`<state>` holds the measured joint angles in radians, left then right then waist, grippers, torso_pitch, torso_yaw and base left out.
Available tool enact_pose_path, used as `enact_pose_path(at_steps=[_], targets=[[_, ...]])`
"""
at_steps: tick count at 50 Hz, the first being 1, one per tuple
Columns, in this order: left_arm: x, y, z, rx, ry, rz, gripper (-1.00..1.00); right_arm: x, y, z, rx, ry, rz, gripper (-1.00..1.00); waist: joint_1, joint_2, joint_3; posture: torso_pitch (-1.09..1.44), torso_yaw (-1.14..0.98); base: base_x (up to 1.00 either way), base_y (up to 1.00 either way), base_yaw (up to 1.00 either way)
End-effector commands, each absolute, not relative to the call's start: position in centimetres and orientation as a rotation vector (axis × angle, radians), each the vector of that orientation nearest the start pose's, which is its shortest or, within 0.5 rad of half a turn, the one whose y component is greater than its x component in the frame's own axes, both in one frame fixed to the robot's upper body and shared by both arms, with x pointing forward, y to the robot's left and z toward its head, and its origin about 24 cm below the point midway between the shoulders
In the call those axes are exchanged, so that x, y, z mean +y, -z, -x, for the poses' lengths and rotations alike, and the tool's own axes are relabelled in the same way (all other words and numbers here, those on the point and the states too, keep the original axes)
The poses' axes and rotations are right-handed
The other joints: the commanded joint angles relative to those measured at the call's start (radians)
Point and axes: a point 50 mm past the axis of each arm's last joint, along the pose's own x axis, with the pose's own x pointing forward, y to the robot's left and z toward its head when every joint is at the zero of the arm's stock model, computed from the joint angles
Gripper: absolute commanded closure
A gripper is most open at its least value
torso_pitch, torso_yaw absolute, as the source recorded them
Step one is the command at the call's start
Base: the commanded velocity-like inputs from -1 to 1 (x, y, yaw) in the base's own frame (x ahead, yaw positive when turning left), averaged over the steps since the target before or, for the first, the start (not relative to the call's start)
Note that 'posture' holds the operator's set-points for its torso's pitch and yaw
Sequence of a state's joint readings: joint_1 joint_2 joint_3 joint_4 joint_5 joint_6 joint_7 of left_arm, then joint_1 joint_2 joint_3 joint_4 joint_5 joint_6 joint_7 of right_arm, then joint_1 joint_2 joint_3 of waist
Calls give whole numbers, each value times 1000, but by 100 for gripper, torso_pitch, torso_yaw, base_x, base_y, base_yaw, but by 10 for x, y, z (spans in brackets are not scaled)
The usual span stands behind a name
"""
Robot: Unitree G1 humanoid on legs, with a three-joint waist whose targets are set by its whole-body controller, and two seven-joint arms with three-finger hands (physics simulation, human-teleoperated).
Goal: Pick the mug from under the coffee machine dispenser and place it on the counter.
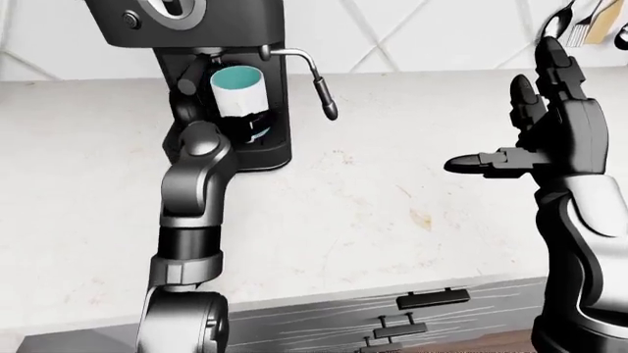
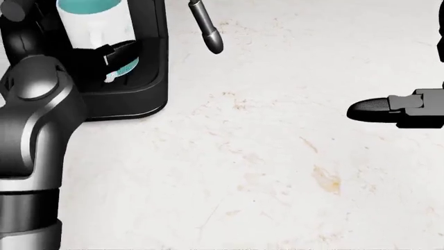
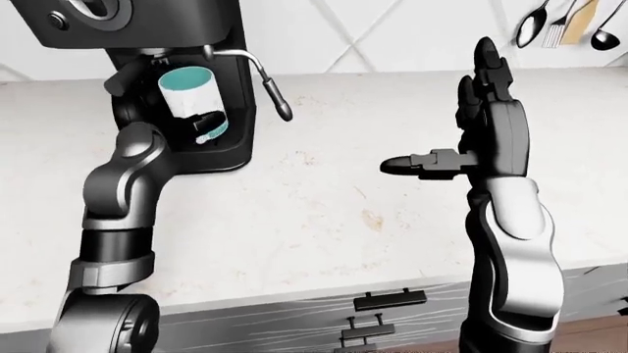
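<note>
The white mug (image 1: 238,90) with a teal inside sits tilted under the dispenser of the black coffee machine (image 1: 277,144), at the top left of the left-eye view. My left hand (image 1: 245,123) reaches into the machine's bay, and its dark fingers (image 2: 119,50) close round the mug's lower part. My left forearm hides the left part of the drip tray. My right hand (image 1: 506,110) is open and empty, held upright at the right above the pale counter (image 1: 392,198), thumb pointing left.
The machine's steam wand (image 1: 319,84) sticks out to the right of the mug bay. Kitchen utensils (image 3: 565,22) hang on the wall at the top right. Dark drawer fronts with handles (image 1: 432,298) run below the counter's near edge.
</note>
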<state>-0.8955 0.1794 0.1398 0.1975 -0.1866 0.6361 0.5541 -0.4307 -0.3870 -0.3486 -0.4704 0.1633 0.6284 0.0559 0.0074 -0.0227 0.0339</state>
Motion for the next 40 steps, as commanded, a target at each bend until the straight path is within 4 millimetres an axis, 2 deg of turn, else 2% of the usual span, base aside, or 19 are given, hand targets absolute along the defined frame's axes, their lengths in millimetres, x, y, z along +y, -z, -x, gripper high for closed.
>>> enact_pose_path(at_steps=[1,8,12,16,20,27,30,37,40], targets=[[165,-243,-369,-123,-424,67,100,-238,-251,-266,-424,162,189,-100,-2,-2,-24,0,0,0,0,0],[165,-251,-362,-140,-408,57,100,-238,-252,-266,-423,164,190,-100,-4,0,-26,0,0,0,0,0],[161,-259,-346,-155,-355,49,100,-238,-253,-266,-425,165,190,-100,-6,0,-25,0,0,0,0,0],[157,-258,-328,-158,-319,47,100,-237,-253,-265,-424,164,193,-100,-8,0,-21,0,0,0,0,0],[153,-259,-319,-157,-284,62,100,-237,-253,-265,-424,164,194,-100,-6,3,-22,0,0,0,0,0],[141,-252,-302,-156,-222,50,100,-237,-253,-266,-425,165,194,-100,-4,6,-22,0,0,0,0,0],[130,-244,-294,-141,-170,57,100,-238,-253,-266,-425,167,194,-100,-3,4,-21,0,0,0,0,0],[117,-243,-279,-142,-107,59,100,-238,-253,-266,-425,167,194,-100,-2,-1,-20,0,0,0,0,0],[111,-234,-271,-125,-77,62,100,-238,-254,-266,-426,168,194,-100,-4,-4,-19,0,0,0,0,0]])
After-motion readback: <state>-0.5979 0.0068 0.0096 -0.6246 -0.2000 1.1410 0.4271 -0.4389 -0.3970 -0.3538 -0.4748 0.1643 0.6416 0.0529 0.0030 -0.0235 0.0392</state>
